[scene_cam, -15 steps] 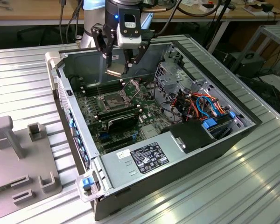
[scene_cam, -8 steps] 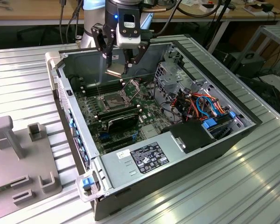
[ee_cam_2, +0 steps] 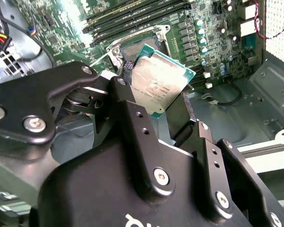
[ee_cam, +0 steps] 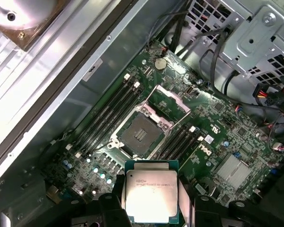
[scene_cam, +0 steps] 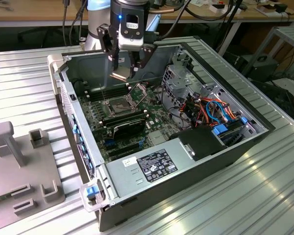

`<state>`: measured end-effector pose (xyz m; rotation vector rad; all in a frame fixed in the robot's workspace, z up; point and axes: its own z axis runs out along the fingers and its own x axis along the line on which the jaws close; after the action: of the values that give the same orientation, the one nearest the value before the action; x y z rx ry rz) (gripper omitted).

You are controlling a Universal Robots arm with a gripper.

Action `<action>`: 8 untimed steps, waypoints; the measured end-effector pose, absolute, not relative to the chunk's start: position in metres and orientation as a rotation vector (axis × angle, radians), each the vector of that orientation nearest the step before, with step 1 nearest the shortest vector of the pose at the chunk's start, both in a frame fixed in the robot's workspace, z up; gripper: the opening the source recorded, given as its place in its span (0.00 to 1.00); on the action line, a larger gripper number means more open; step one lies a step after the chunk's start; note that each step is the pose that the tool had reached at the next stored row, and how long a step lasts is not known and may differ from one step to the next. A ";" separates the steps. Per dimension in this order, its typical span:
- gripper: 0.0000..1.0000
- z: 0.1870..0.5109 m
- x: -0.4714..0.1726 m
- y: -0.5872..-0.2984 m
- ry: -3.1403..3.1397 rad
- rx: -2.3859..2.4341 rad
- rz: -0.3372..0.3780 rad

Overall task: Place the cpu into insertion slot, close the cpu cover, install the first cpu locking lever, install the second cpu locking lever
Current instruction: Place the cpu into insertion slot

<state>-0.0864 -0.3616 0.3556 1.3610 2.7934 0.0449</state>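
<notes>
The tool [scene_cam: 125, 68] is holding the cpu [ee_cam: 151, 196] by its edges. Below the tool the insertion slot [ee_cam: 139, 135] is lying empty, its cpu cover [ee_cam: 168, 101] standing open; every step is remaining.

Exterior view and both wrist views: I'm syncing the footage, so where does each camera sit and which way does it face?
Exterior view: off the arm, looking down into the open computer case; arm wrist and end effector show, gripping the cpu.
First wrist view: on the wrist, looking down past the cpu at the insertion slot; its fingers show.
Second wrist view: on the wrist, looking along the end effector's black body to the cpu.
Shared: both wrist views show cpu and slot.
</notes>
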 end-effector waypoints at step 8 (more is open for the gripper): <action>0.53 0.355 -0.086 -0.361 2.774 1.400 0.044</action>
<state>-0.0864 -0.3614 0.3552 1.3997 2.7738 0.0440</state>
